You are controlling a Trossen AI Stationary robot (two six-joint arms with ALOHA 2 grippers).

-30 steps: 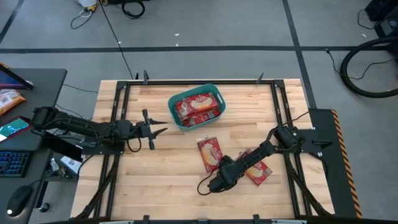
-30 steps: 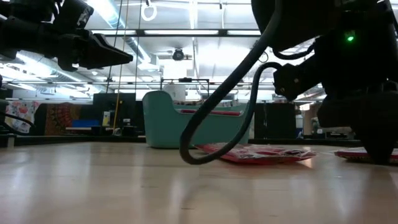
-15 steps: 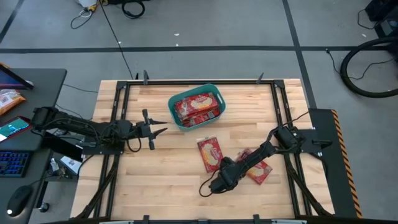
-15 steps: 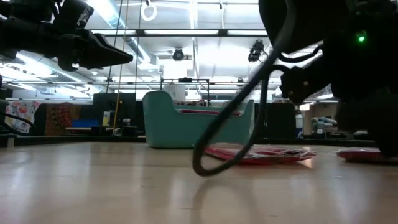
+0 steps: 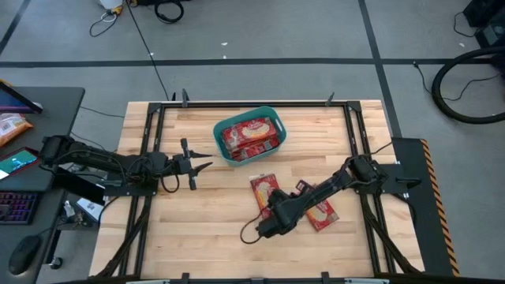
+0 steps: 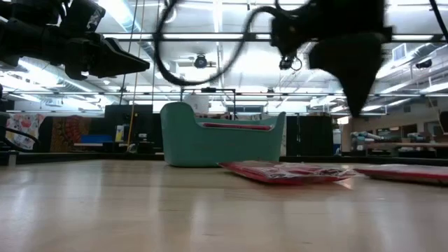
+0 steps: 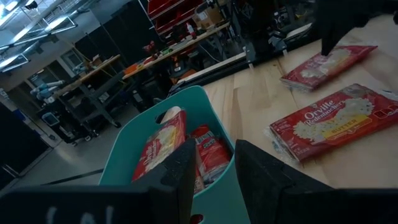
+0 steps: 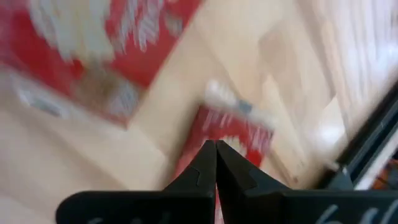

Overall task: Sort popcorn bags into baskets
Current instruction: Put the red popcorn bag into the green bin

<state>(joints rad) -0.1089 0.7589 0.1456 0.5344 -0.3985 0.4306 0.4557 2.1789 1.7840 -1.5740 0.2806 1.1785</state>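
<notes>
Fingers of the right tool (image 8: 215,163), parted a second ago, now press together above two flat red popcorn packets (image 5: 266,193) near the teal plastic tub (image 5: 249,135); left tool (image 5: 207,165) hovers half-open beside it.

Bright, even overhead ceiling light; glare on table (image 6: 140,203); right wrist view heavily motion-blurred.

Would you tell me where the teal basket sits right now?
In the high view, the teal basket sits at the table's far middle, beyond two loose popcorn bags.

One popcorn bag (image 7: 339,121) on the worktop reads "Orville Redenbacher's" in white. Beneath that is "BUTTER". No other print is legible.
</notes>
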